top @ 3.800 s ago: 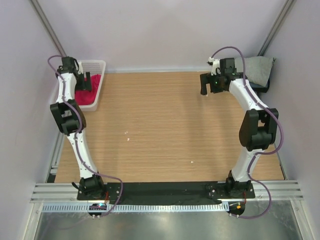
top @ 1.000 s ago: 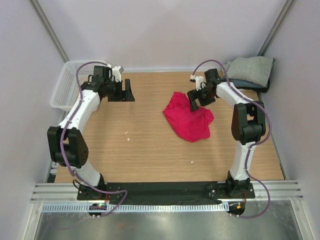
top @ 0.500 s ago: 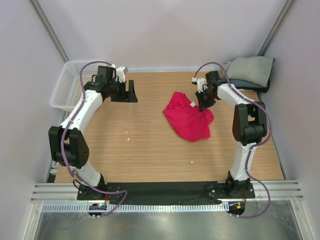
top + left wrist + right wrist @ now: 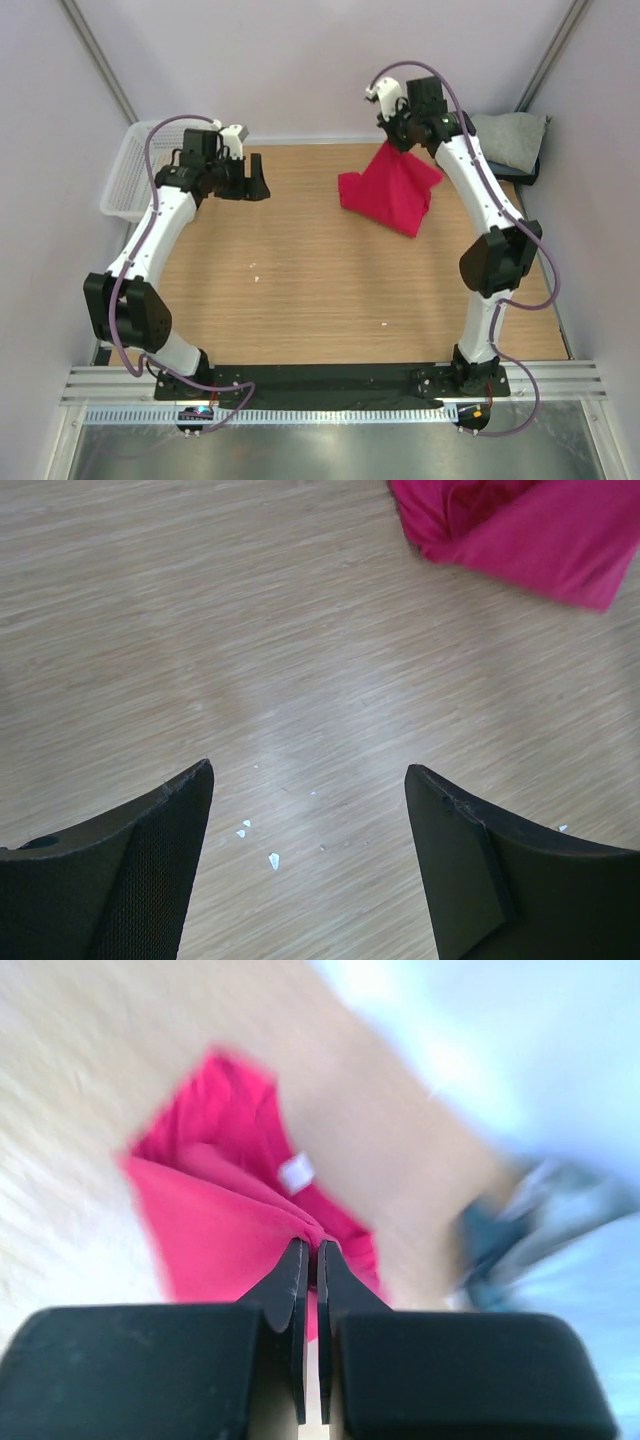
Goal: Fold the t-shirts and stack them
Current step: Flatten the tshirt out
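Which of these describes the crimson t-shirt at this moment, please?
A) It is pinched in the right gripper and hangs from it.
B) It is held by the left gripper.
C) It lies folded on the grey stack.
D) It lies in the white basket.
A: the right gripper is shut on the crimson t-shirt, which drapes down from it, while the left gripper stands open and empty.

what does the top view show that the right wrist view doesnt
Only the top view: the left hand, open above the table, and the white mesh basket at the far left corner. Only the right wrist view: up close, the right hand pinched shut on a fold of cloth, with a small white label just beyond. Both: the pink t-shirt and the folded shirts at the far right, blurred in the wrist view.
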Action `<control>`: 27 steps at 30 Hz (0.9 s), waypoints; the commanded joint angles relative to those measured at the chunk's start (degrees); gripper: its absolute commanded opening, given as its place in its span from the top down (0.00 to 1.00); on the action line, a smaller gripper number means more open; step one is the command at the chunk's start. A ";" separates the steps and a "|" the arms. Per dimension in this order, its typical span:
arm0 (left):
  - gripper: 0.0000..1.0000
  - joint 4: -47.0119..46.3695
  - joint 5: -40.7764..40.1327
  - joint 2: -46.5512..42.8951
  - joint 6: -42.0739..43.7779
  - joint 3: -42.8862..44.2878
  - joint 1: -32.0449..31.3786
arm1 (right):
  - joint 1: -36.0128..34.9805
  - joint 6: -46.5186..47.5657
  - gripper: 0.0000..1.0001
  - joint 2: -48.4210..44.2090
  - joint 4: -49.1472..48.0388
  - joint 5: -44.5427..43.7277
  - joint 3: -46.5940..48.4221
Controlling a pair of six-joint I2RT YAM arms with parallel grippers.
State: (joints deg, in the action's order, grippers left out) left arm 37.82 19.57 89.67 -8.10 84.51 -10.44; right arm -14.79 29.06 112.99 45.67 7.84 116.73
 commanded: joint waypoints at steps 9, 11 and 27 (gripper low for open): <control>0.20 -1.70 -0.06 -4.15 0.98 1.53 -0.02 | -9.21 1.18 0.99 -29.90 1.62 2.44 -3.55; 0.20 -1.44 0.64 -3.71 1.59 1.62 -0.02 | -9.38 -0.40 0.99 -38.08 1.96 2.54 -9.30; 0.25 3.81 15.24 4.99 2.03 -7.43 -1.08 | -3.23 -3.83 0.31 -35.75 2.86 8.95 -29.97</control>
State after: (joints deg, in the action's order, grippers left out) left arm 36.91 32.64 93.97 -11.49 77.21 -11.07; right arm -17.06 26.33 75.72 53.91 11.40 85.19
